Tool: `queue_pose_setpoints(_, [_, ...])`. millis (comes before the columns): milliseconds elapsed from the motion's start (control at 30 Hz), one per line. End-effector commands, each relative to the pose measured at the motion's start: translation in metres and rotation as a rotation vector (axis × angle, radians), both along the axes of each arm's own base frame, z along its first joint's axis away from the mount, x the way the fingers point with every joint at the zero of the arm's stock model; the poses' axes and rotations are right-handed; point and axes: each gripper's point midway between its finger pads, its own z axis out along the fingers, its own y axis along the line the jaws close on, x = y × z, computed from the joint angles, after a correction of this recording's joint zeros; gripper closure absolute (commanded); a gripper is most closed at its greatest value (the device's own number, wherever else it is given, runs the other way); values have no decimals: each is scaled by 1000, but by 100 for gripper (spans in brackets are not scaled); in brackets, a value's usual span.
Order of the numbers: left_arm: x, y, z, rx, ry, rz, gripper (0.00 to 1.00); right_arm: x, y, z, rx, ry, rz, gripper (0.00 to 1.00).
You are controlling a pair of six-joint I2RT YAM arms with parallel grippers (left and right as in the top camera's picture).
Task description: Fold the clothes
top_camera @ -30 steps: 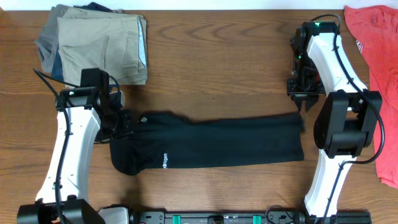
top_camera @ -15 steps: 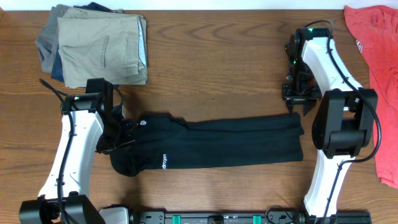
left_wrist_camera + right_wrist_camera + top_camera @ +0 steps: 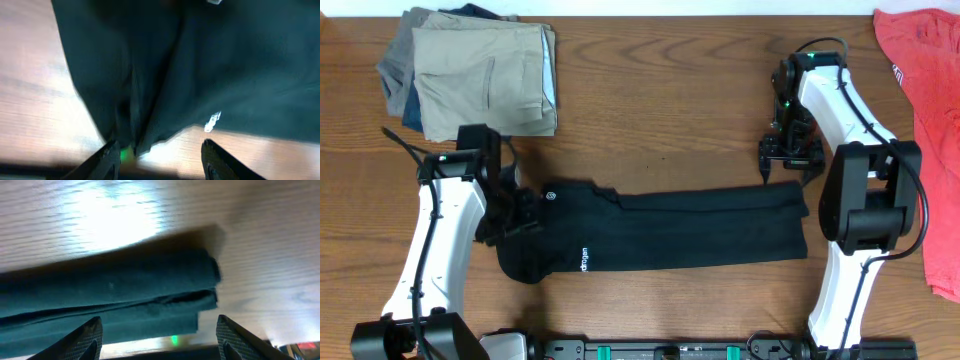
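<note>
Viewing black garment (image 3: 690, 230) lying as lengthwise-folded strip on bench (image 3: 660, 100), left pincer (image 3: 160, 154) and right pincer (image 3: 159, 326) spread, empty; likely needing crosswise folds.

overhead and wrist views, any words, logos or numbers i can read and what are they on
black garment, white print by its lower edge: reads "drogen"
round white logo near its left end: a ring, no letters legible
left wrist view, white print: blurred
red shirt, pale mark at its edge: unreadable
Nothing else here reads clearly enough to quote.
</note>
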Motion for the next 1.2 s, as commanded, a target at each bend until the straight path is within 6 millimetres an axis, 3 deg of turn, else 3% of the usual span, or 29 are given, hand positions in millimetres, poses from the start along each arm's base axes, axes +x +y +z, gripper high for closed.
queue_pose_setpoints(0, [14, 0, 1, -5, -68, 1, 46, -1, 18, -3, 31, 1, 20, 29])
queue_pose_setpoints(133, [29, -12, 4, -79, -147, -73, 46, 1, 28, -4, 32, -13, 48, 26])
queue_pose_setpoints(333, [30, -13, 2, -81, -147, -79, 46, 4, 43, -7, 36, -39, 92, 21])
queue_pose_setpoints(667, [33, -12, -28, -94, -48, -75, 46, 3, 75, -9, 63, -59, 163, 20])
queue_pose_setpoints(867, [25, -14, -39, -106, 20, -71, 47, 5, 88, -11, 70, -84, 199, 14])
queue_pose_setpoints(1167, [12, -15, -38, -115, 75, -72, 81, 5, 97, -12, 73, -94, 224, 12])
